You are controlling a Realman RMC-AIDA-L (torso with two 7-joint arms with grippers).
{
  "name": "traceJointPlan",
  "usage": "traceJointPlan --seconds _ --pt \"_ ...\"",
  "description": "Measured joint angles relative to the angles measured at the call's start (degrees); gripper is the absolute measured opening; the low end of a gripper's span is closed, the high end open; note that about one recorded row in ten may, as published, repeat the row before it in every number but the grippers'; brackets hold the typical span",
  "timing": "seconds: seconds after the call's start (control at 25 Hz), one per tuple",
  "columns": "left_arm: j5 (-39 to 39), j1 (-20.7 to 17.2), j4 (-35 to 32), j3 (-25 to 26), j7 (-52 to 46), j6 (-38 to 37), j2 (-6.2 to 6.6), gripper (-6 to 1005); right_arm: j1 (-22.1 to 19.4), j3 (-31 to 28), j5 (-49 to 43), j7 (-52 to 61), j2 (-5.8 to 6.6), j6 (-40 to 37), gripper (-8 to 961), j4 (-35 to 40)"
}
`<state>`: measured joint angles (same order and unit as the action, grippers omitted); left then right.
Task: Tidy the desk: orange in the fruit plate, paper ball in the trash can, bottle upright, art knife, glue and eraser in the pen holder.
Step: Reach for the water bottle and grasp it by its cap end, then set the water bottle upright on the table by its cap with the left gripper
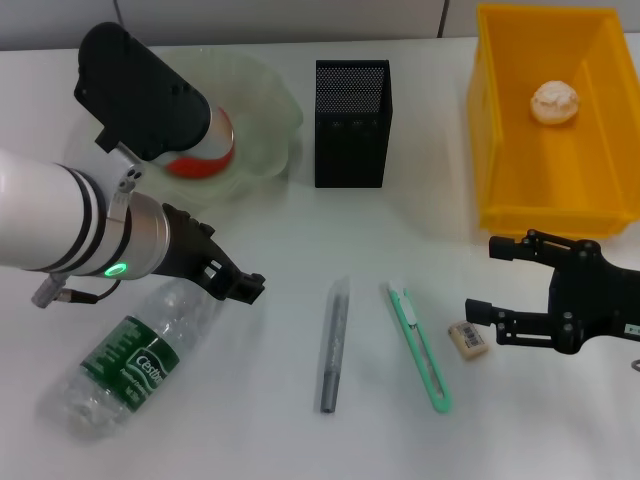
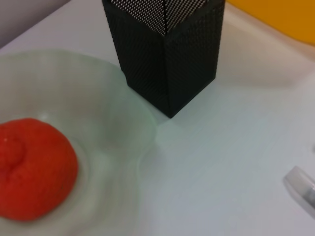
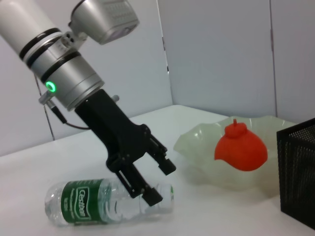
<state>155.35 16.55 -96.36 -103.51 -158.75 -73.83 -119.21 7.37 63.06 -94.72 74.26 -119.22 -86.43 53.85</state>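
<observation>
Lower left of the head view, the clear, green-labelled plastic bottle [image 1: 125,362] lies empty and slippery; the left gripper [image 1: 240,283], spread wide above, should clasp its body.

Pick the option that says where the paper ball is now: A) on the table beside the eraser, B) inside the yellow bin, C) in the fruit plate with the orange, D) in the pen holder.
B: the head view shows the paper ball lying on the floor of the yellow bin, far from the eraser, the plate and the pen holder.
</observation>
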Motion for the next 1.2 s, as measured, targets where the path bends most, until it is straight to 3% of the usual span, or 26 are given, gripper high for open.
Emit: traceJointPlan --seconds 0.36,0.4,0.72,1.2 --pt "-0.06 1.81 3.27 0.34 -0.52 0.51 0.02 795 0.71 -0.22 -1.64 0.22 -0.11 0.05 843 -0.35" --pt "-0.05 3.97 8.70 1.52 -0.90 1.57 0.03 793 0.72 -0.28 -1.66 0.28 -0.13 0.05 842 -0.40" --pt "-0.56 6.95 13.62 3.38 -0.82 1.07 0.03 783 0.72 -0.36 -1.78 0.46 -0.13 0.04 842 -0.42" --pt "-3.22 6.98 12.61 4.44 2.51 -0.77 0.19 445 0.54 -0.48 -1.79 0.69 -0.05 -0.03 842 -0.38"
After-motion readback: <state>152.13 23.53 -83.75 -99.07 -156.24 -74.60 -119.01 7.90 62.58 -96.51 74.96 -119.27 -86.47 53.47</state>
